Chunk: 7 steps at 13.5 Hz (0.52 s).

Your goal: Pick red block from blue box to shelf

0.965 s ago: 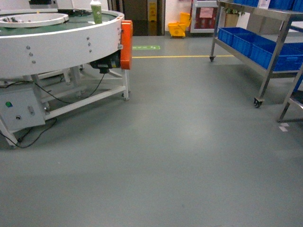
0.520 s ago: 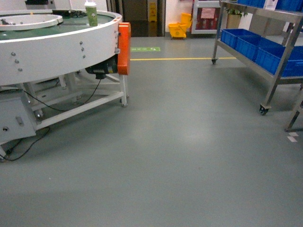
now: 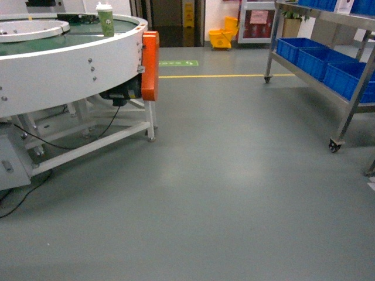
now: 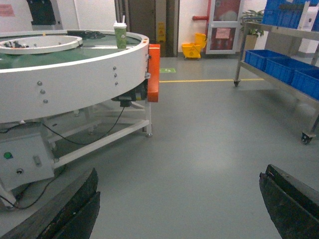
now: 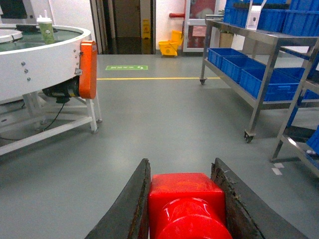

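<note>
The red block (image 5: 185,204) sits clamped between the fingers of the right gripper (image 5: 184,201), its stud facing the wrist camera. The left gripper (image 4: 179,204) carries nothing, its fingers spread wide. The blue box is not in view. The shelf (image 3: 345,70) stands on the far right, a steel rack on casters with dark blue crates (image 3: 319,58) on its lower tier.

The main risk, as I judge it, is the block working loose during travel: only two flat sides appear pinched, and the plastic looks glossy, so a jolt of the base could let it slip to the floor (image 3: 234,193). A second risk is clipping the rack's near post or caster (image 3: 334,146) while swinging in to the right, which could roll the rack away.

Open room is generous: bare grey floor runs from near to far down the middle. On the left the round white conveyor table (image 3: 64,64) bulges inward with an orange guard (image 3: 150,64) at its edge, and cables trail beneath it. A green cup (image 3: 105,20) stands on it.
</note>
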Tool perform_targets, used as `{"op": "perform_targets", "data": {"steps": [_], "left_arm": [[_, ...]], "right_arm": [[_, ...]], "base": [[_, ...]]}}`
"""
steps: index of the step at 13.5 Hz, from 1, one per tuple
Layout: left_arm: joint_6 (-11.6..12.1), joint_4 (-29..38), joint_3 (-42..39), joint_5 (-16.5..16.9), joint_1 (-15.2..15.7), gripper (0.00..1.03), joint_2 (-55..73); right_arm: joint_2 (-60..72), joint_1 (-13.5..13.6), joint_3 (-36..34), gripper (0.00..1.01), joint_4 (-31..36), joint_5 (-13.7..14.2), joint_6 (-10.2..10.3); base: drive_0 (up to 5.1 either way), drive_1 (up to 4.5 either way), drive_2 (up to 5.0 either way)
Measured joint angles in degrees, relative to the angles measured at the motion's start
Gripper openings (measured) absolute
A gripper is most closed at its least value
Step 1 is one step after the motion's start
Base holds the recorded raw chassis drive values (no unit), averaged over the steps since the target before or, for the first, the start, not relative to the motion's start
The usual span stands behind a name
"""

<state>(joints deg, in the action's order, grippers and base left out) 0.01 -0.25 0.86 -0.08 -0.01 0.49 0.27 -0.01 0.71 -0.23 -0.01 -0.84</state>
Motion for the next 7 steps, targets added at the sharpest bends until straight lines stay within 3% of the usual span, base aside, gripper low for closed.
{"op": "perform_targets", "data": {"steps": [7], "left_arm": [[0.00, -0.02, 0.00, 0.07, 0.00, 0.98, 0.00]], "right_arm": [[-0.02, 0.00, 0.00, 0.29, 0.07, -0.02, 0.00]], "base": [[0.0, 4.27, -4.2]]}}
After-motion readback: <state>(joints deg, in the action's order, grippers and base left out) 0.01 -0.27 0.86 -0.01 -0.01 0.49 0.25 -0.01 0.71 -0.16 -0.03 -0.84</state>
